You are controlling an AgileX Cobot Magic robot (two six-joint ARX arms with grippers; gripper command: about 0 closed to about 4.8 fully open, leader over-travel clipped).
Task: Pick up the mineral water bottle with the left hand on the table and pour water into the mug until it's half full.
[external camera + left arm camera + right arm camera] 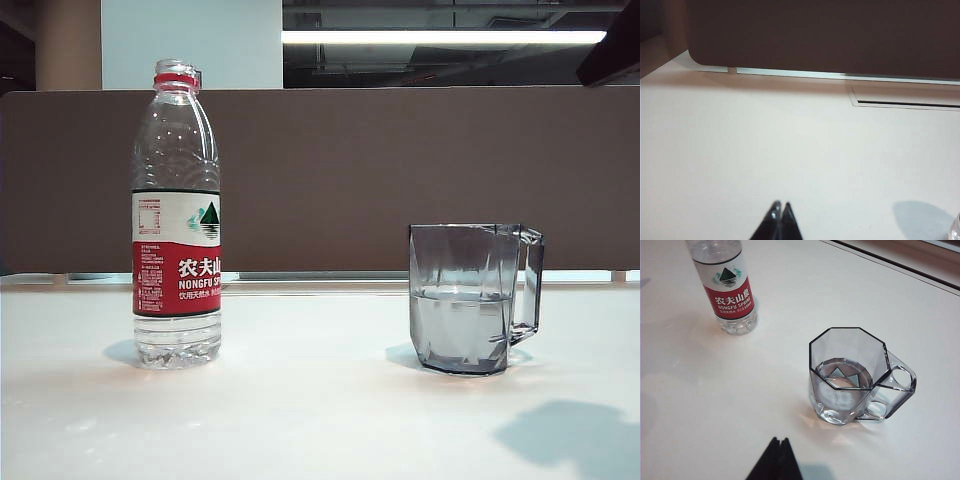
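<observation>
Mineral water bottle (pixel 176 215) stands uncapped, mug (pixel 472 298) half full. My left pincer (pixel 779 206) and right pincer (pixel 779 441) are clenched, empty; keep both clear.

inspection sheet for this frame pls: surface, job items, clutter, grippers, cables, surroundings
Surface: white table, bare, glossy.
Job's things: mineral water bottle upright, uncapped, little water left; mug apart from it, upright, about half full, handle away from the bottle.
Clutter: nothing seen.
Grippers: left gripper shut, holding nothing, over bare table; right gripper shut, holding nothing, near the mug.
Cables: nothing seen.
Surroundings: brown partition behind the table; ceiling light.
</observation>
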